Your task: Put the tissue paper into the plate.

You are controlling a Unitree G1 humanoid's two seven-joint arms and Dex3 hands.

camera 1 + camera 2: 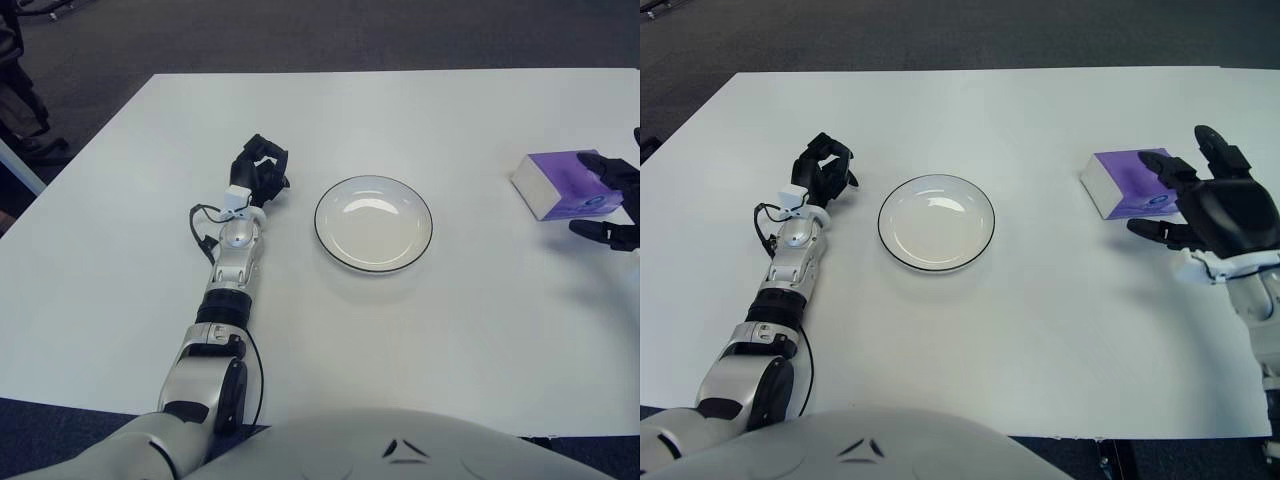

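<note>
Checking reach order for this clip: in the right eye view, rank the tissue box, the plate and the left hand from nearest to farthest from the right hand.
1. Purple tissue box: right beside the open right hand, whose fingers are around its right end.
2. Plate: mid-table, to the left.
3. Left hand: farthest, curled, left of the plate.

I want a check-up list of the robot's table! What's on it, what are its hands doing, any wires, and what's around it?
Surface: white table, flat.
Job's things: purple tissue pack on the table's right side, not in the plate; white plate with a dark rim in the middle, nothing in it.
Clutter: nothing seen.
Hands: right hand at the tissue pack's right side, fingers spread around its edge, no firm grasp visible; left hand left of the plate, fingers curled, holding nothing.
Cables: a thin black cable loops beside the left wrist.
Surroundings: dark carpet floor beyond the table.
</note>
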